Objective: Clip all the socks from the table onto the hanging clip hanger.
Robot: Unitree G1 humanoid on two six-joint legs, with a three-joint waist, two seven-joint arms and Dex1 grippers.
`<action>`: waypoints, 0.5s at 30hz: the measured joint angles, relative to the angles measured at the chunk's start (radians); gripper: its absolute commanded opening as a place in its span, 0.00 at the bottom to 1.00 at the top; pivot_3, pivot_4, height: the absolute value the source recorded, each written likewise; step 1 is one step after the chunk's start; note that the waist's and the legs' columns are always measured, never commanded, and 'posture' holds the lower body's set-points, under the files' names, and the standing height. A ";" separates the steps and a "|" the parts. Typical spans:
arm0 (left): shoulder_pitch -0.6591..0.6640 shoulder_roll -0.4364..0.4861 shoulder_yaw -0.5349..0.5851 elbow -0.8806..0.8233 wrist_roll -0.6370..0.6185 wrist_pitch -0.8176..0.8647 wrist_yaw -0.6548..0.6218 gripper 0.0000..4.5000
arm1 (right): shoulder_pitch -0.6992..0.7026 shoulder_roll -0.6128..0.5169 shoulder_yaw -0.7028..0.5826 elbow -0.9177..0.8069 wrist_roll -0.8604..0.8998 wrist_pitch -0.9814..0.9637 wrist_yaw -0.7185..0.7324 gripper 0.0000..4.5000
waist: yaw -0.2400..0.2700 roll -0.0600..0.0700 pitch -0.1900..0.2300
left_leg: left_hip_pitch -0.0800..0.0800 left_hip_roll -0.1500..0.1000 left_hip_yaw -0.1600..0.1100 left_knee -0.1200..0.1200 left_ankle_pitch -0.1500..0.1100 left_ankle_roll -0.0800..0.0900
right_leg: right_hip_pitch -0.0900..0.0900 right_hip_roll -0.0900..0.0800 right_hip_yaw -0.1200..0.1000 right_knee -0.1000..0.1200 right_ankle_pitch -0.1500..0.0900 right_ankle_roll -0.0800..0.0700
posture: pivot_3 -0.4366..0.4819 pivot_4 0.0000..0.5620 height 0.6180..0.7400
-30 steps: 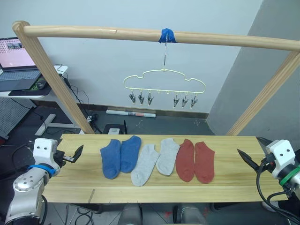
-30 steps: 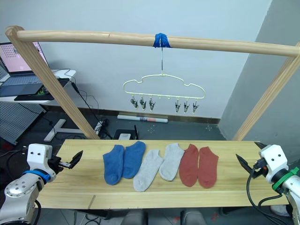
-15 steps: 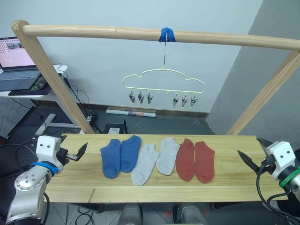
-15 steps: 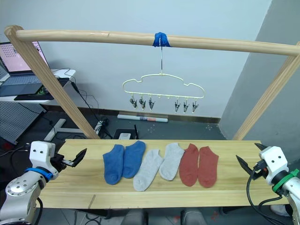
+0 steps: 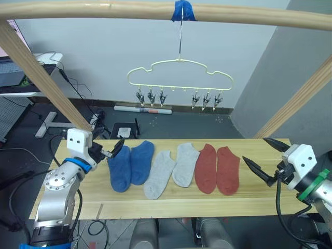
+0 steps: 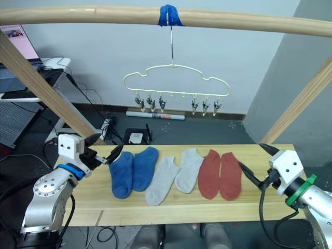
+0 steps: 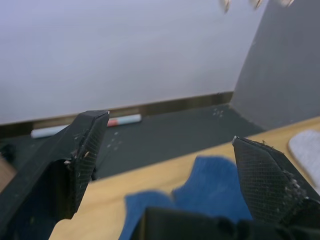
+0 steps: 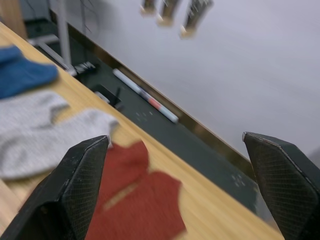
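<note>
Left eye view: blue socks (image 5: 129, 165) lie clear of the left claw (image 5: 115, 151) (gaping).

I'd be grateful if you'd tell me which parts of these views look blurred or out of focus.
Left wrist view: the blue socks are soft, the left pincer sharper. Right wrist view: the red socks, grey socks and hanger clips are smeared. Eye views: socks, table and clip hanger look crisp.
</note>
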 measured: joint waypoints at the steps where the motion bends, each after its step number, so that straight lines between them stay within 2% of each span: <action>1: -0.013 -0.008 0.000 -0.009 -0.006 0.007 0.000 1.00 | -0.017 -0.002 0.001 -0.021 0.023 0.025 0.000 1.00 | -0.001 0.000 0.009 | -0.001 0.000 -0.001 0.000 0.000 0.000 | -0.001 0.000 -0.001 0.000 0.000 0.001 | 0.46 0.65 1.00; 4: -0.093 -0.055 -0.011 -0.016 -0.011 0.019 0.030 1.00 | -0.141 -0.016 0.046 -0.091 0.115 0.126 -0.017 1.00 | -0.006 -0.001 0.042 | -0.003 0.000 -0.002 0.001 0.001 0.000 | -0.003 0.001 -0.001 0.001 0.002 0.002 | 0.46 0.67 1.00; 8: -0.178 -0.111 -0.040 -0.043 -0.013 0.011 0.064 0.81 | -0.272 -0.029 0.093 -0.155 0.193 0.219 -0.042 1.00 | -0.007 -0.004 0.063 | -0.005 0.000 -0.005 0.001 0.001 0.000 | -0.004 0.001 -0.003 0.001 0.002 0.003 | 0.44 0.70 1.00; 12: -0.203 -0.137 -0.040 -0.045 -0.013 -0.003 0.083 0.54 | -0.284 -0.043 0.096 -0.155 0.213 0.266 -0.059 1.00 | -0.006 -0.004 0.073 | -0.010 0.000 -0.006 0.001 0.001 0.000 | -0.007 0.001 -0.004 0.000 0.001 0.004 | 0.44 0.71 1.00; 15: -0.217 -0.148 -0.042 -0.043 -0.013 -0.005 0.088 0.54 | -0.298 -0.049 0.096 -0.162 0.229 0.283 -0.067 1.00 | -0.006 -0.004 0.077 | -0.012 -0.001 -0.008 0.001 0.000 0.000 | -0.007 0.000 -0.005 -0.001 0.001 0.004 | 0.43 0.71 1.00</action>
